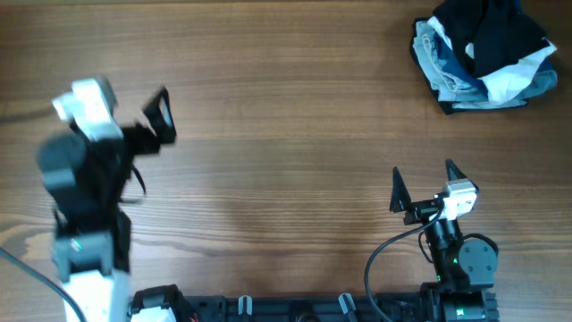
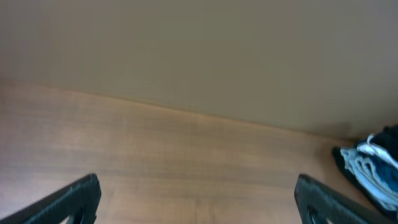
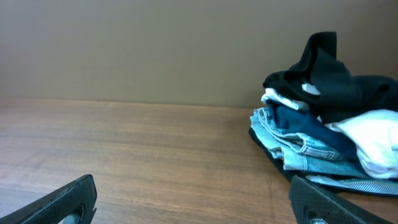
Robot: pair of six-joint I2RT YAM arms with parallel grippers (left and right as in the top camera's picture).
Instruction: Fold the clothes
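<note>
A black garment with a white mark shows on top of the heap of clothes. My left gripper is raised over the left part of the wooden table, blurred in the overhead view. In the left wrist view its fingers are wide open with only bare wood between them. My right gripper is raised near the front right, open and empty. In the right wrist view its fingers are spread over bare wood.
A heap of white, black and light-blue clothes lies at the far right corner. It also shows in the left wrist view and the right wrist view. A black rail with cables runs along the front edge.
</note>
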